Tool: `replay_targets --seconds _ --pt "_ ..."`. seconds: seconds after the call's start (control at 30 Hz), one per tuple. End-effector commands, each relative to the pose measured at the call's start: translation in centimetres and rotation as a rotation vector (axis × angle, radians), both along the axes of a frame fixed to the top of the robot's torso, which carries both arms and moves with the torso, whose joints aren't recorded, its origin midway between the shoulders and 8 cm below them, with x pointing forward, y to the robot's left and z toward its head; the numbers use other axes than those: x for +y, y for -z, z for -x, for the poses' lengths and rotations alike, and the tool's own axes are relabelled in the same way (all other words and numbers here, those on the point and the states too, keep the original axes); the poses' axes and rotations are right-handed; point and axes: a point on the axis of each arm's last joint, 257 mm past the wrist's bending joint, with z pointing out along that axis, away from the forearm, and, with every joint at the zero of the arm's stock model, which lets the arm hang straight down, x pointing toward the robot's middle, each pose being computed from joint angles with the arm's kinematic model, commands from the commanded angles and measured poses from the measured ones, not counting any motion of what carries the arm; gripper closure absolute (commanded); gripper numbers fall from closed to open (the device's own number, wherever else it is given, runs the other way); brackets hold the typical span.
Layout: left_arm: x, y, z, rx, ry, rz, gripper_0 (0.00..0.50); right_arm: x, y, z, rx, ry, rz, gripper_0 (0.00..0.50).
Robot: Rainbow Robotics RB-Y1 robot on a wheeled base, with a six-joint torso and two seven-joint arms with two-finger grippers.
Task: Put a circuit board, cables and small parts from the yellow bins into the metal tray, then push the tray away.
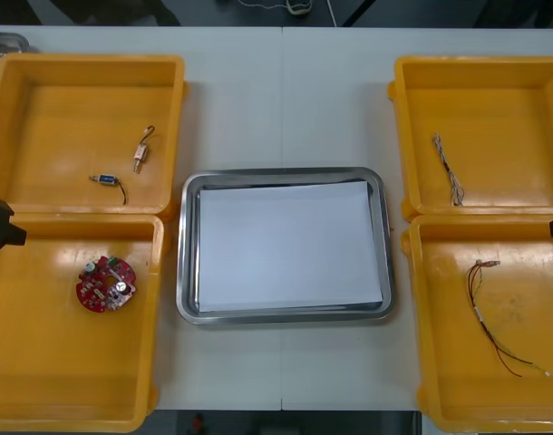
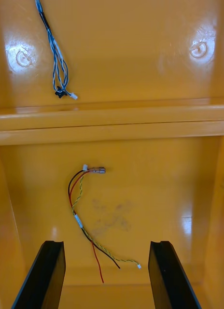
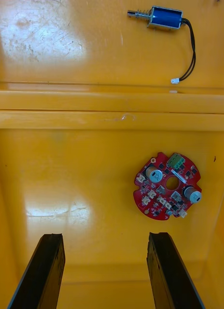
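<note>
Front view: the circuit board [image 1: 106, 285] lies flat in the near left yellow bin [image 1: 41, 381], beside the metal tray [image 1: 284, 174].

Right wrist view: the right claw [image 2: 106, 273] stands apart above a limp red and yellow cable [image 2: 76, 212].

Left wrist view: the left claw [image 3: 105, 270] is apart and empty. The circuit board looks light, stiff and fragile, so grip its rim.

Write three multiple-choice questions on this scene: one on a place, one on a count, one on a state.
1. Where does the red circuit board lie?
A) far left bin
B) near left yellow bin
C) near right bin

2. How many yellow bins are there?
A) two
B) three
C) four

3. How is the right gripper?
A) open
B) shut on a cable
C) shut on nothing

1 B: left side, nearer the robot.
2 C: two at each side of the metal tray.
3 A: its fingers stand apart, nothing between.
</note>
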Motion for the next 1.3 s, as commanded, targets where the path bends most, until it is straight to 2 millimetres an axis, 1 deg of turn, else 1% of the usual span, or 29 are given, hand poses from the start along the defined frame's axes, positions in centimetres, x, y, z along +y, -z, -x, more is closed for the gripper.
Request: replay_targets --seconds 0.03,1.3 --pt "-0.30 0.97 0.82 0.030 -0.063 0.043 0.000 -0.26 -1.52 -0.23 -0.026 -0.047 0.068 0.000" --pt "-0.30 0.97 0.82 0.030 -0.063 0.043 0.000 -0.26 -1.52 -0.23 -0.026 -0.047 0.068 0.000"
